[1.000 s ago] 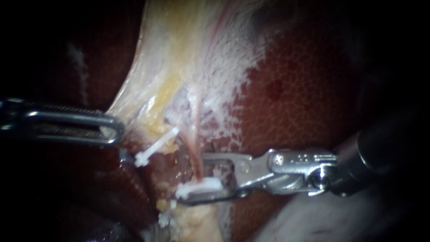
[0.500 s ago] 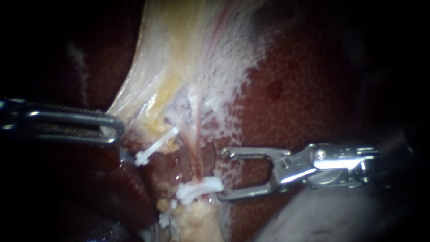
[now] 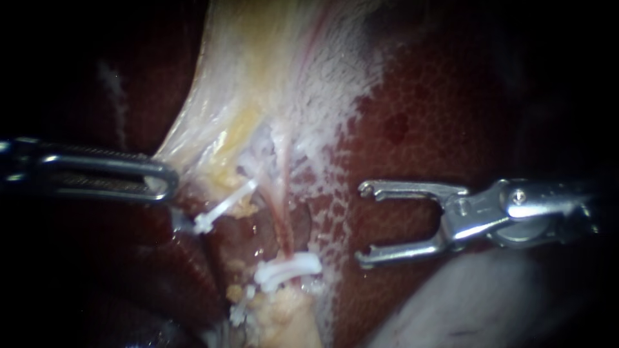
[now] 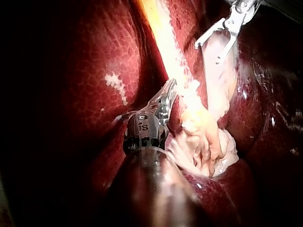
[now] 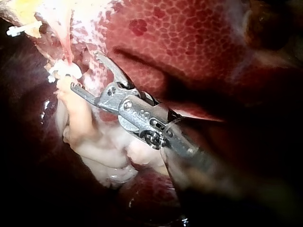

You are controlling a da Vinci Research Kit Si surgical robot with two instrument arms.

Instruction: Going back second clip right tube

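Note:
A thin pink right tube (image 3: 282, 216) runs down from the pale tissue (image 3: 258, 84) and carries a white clip (image 3: 287, 269) low down. To its left, another white clip (image 3: 222, 206) lies slanted on the left tube. My right instrument (image 3: 360, 224) stands to the right of the clipped tube, over the liver, with its jaws open and empty. In the right wrist view, my right instrument (image 5: 85, 70) has one jaw tip close beside the clip (image 5: 61, 71). My left instrument (image 3: 161, 180) holds the pale tissue's left edge, jaws shut on it, as the left wrist view (image 4: 170, 85) also shows.
Dark red liver (image 3: 438, 116) fills the right and far side. A pale rounded mass (image 3: 464, 303) lies under my right instrument's shaft. Yellowish fatty bits (image 3: 277, 316) sit below the lower clip. The left of the endoscope view is dark.
My right instrument's jaws have opened and drawn back to the right, away from the lower clip, which stays on the right tube. The left instrument has not moved.

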